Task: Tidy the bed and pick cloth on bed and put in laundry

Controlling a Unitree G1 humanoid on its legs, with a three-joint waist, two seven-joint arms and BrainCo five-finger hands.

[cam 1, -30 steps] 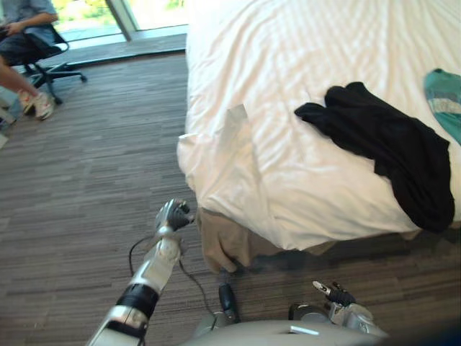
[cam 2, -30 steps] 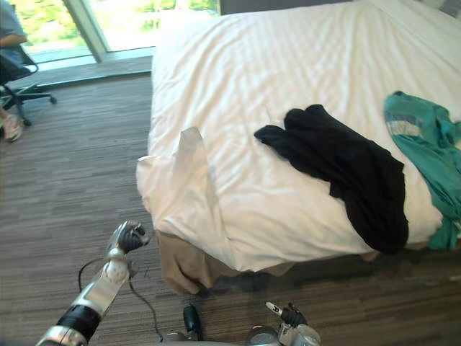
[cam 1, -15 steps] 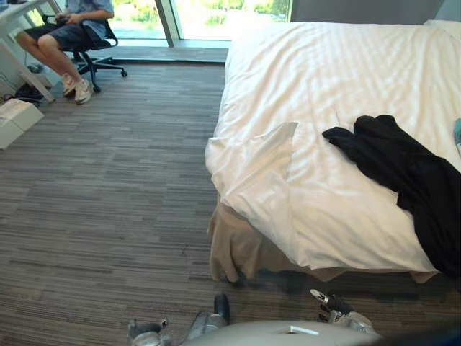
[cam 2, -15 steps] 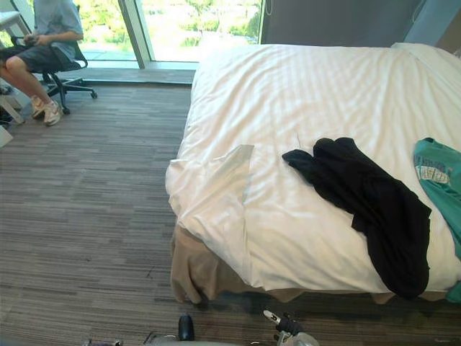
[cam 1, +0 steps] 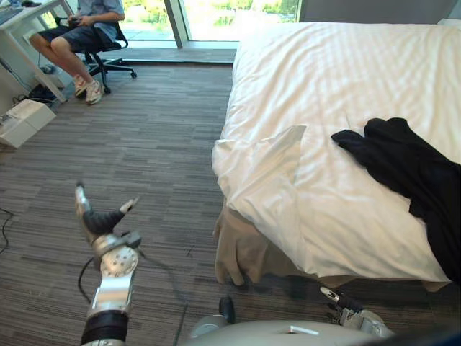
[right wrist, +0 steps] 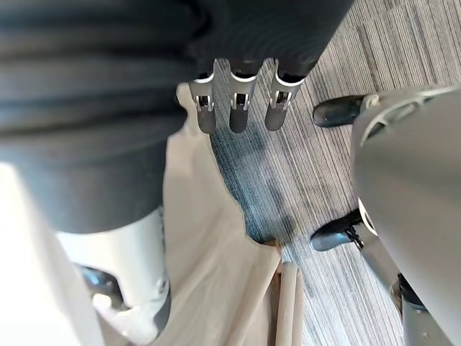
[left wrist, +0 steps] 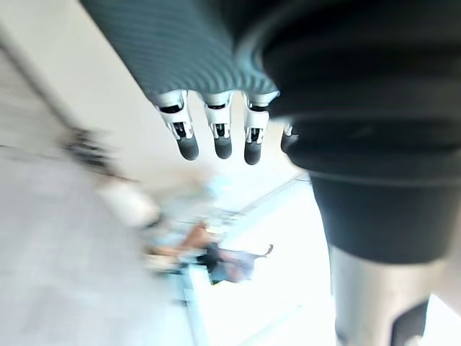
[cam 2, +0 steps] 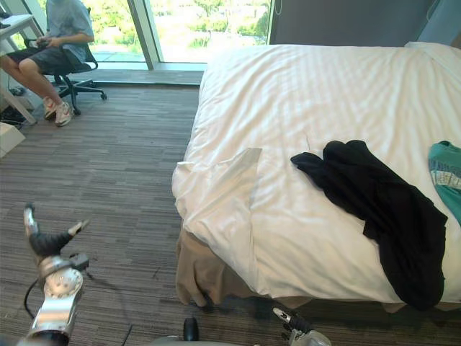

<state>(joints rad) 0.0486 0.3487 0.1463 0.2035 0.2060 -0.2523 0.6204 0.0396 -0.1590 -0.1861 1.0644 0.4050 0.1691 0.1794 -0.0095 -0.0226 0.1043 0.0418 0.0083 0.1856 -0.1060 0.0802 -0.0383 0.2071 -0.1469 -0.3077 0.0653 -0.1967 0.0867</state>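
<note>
While the right hand (cam 1: 351, 311) hangs low at 5 o'clock in the head views, near the foot of the bed (cam 1: 338, 79), its fingers (right wrist: 234, 108) point forward and to the left, released and holding nothing (its wrist view looks past them to the beige bed skirt (cam 1: 238, 249) and the striped carpet (cam 1: 144, 158)). At 8 o'clock the left hand (cam 1: 101, 222) is raised over the carpet, well apart from the bed, with its fingers (left wrist: 220, 133) straight and spread, also empty.

Beyond the hands, the bed skirt sags in loose folds at the bed's near left corner, at about 6 o'clock. Above it the white duvet (cam 1: 324, 216) covers the mattress, and a flap (cam 1: 270, 155) of it lies folded back near the middle of the view.

The cloth to be picked up is on the duvet: a black garment (cam 2: 374, 194) lies crumpled at 3 o'clock, reaching from mid-bed to the near edge, and neither hand touches it. A teal garment (cam 2: 448, 173) lies just beside it at the right border of the right eye view; whether the two touch I cannot tell.

Farther off, a white box (cam 1: 25, 119) sits on the carpet at 10 o'clock. At 11 o'clock a person (cam 1: 79, 25) sits on a black office chair (cam 1: 104, 58) beside a white desk (cam 1: 25, 14), and bright windows (cam 2: 209, 21) run along the far wall at 12.
</note>
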